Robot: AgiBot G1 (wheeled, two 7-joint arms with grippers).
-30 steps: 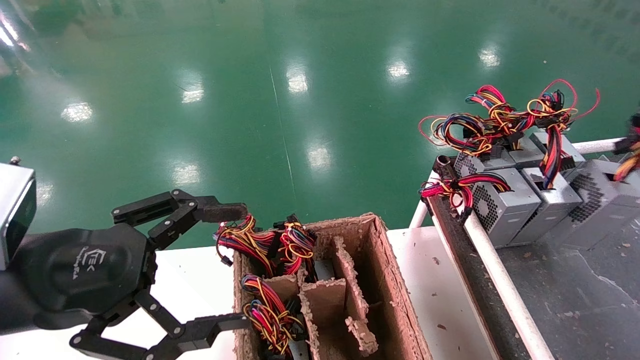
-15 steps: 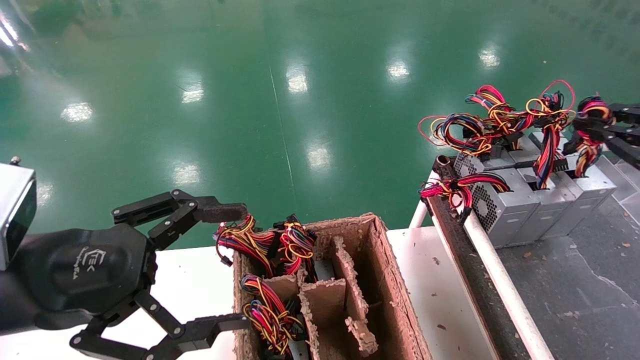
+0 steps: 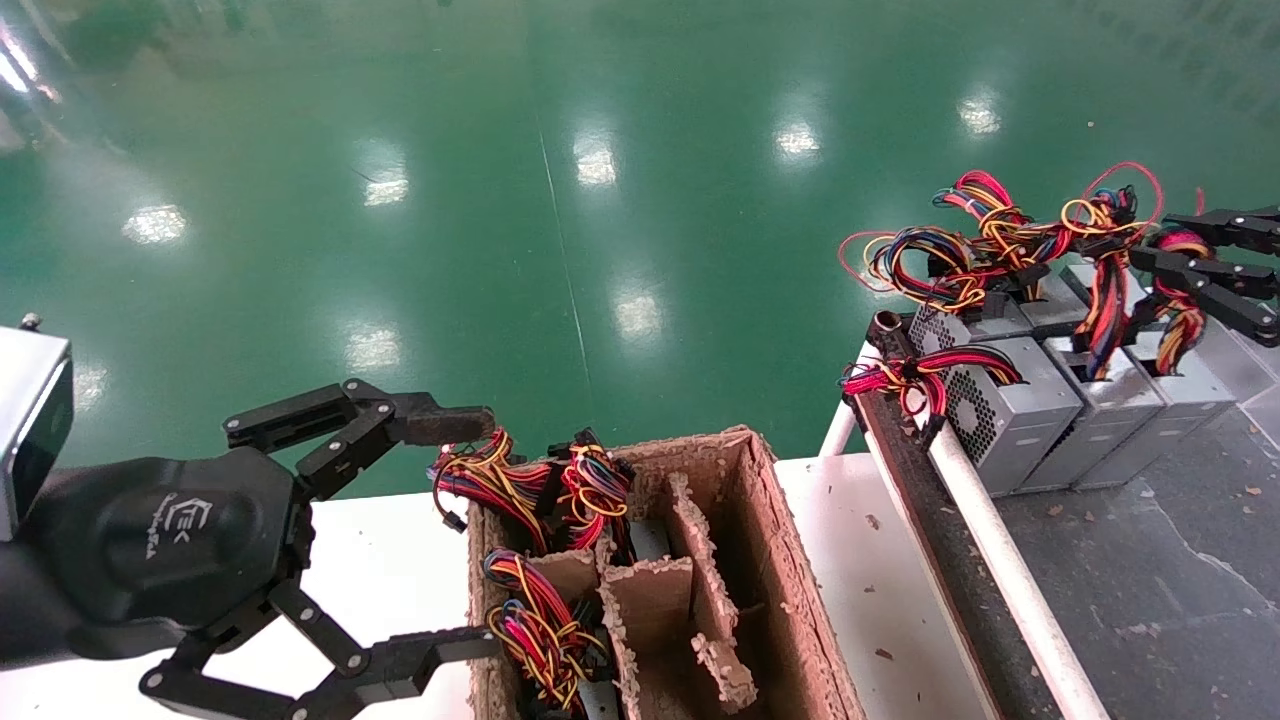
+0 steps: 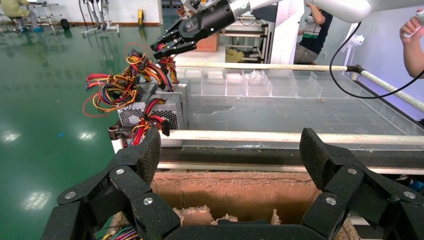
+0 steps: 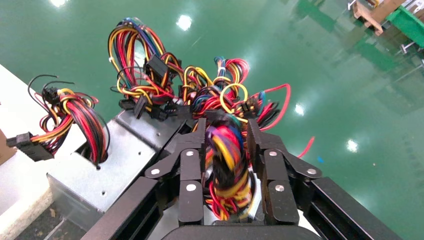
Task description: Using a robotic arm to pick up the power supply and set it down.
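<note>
My right gripper [image 3: 1165,240] reaches in from the right edge of the head view. It is shut on the red, yellow and black wire bundle [image 5: 227,160] of a grey power supply [image 3: 1175,400]. That box stands upright at the right end of a row of three alike power supplies [image 3: 1010,400]. The right wrist view shows both fingers [image 5: 190,165] pressed against the bundle. My left gripper [image 3: 470,530] hangs open at the lower left, beside the cardboard box [image 3: 790,570], with nothing between its fingers [image 4: 142,160].
The brown cardboard box with dividers holds wire bundles [image 3: 540,620] in its left cells and stands on a white table [image 3: 400,570]. A white rail [image 3: 1000,560] edges the grey conveyor surface [image 3: 1150,580]. Green floor lies beyond. People stand behind the conveyor [image 4: 415,35].
The right gripper came into view holding the wires. The tilted power supply swung left and upright into line with the row. The left arm has not moved.
</note>
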